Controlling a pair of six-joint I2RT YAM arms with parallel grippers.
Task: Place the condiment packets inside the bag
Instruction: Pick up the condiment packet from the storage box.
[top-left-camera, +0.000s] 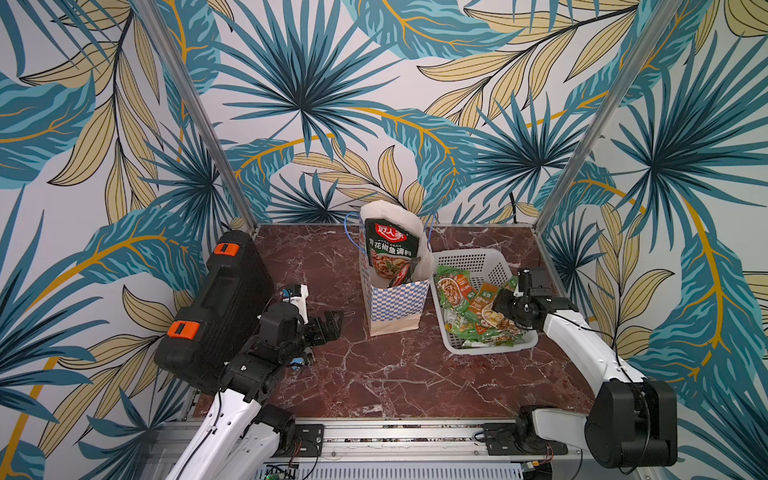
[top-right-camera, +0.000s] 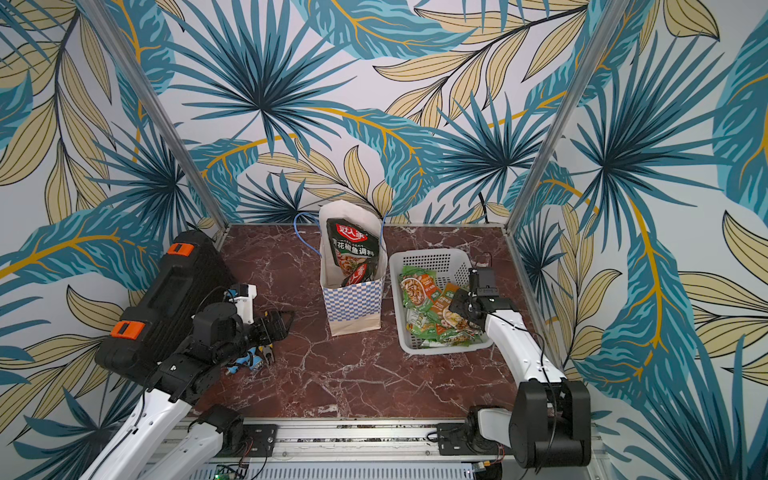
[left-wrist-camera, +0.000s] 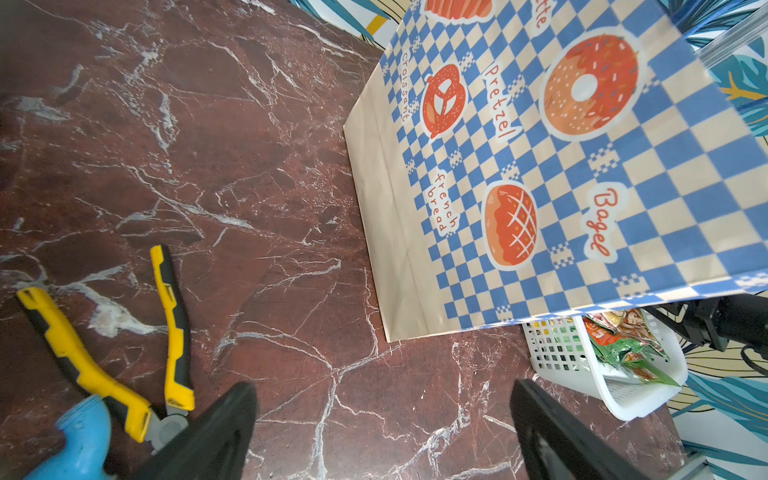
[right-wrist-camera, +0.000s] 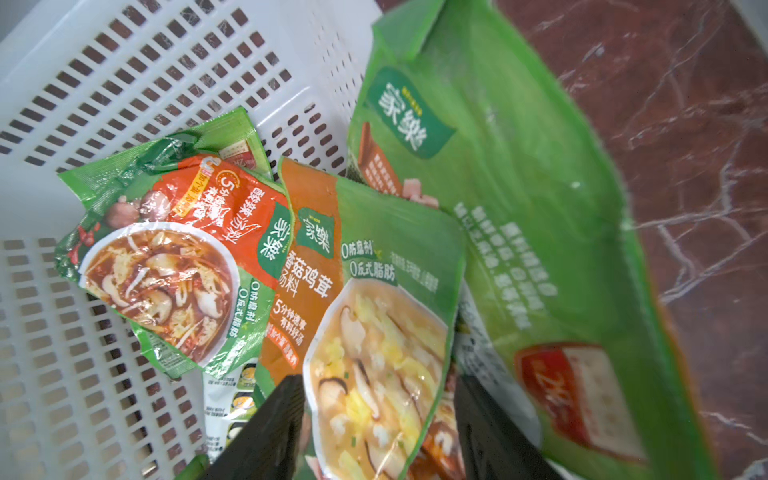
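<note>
The checkered paper bag (top-left-camera: 395, 307) (top-right-camera: 353, 307) (left-wrist-camera: 540, 166) stands upright at the table's back middle. Two dark condiment packets (top-left-camera: 388, 249) (top-right-camera: 351, 245) stick out of its mouth. Several green condiment packets (top-left-camera: 457, 286) (right-wrist-camera: 178, 257) lie piled in the white basket (top-left-camera: 469, 259) (right-wrist-camera: 124, 83) to its right. My right gripper (top-left-camera: 500, 318) (right-wrist-camera: 376, 382) reaches down into the basket, open, its fingers astride a green packet with a mushroom soup picture (right-wrist-camera: 386, 291). My left gripper (top-left-camera: 332, 322) (left-wrist-camera: 382, 390) hovers open and empty over the table, left of the bag.
A black case with orange latches (top-left-camera: 216, 307) leans at the left edge. Yellow-handled pliers (left-wrist-camera: 166, 332) and a blue tool (left-wrist-camera: 83, 436) lie on the table under the left arm. Metal frame posts stand at the back corners.
</note>
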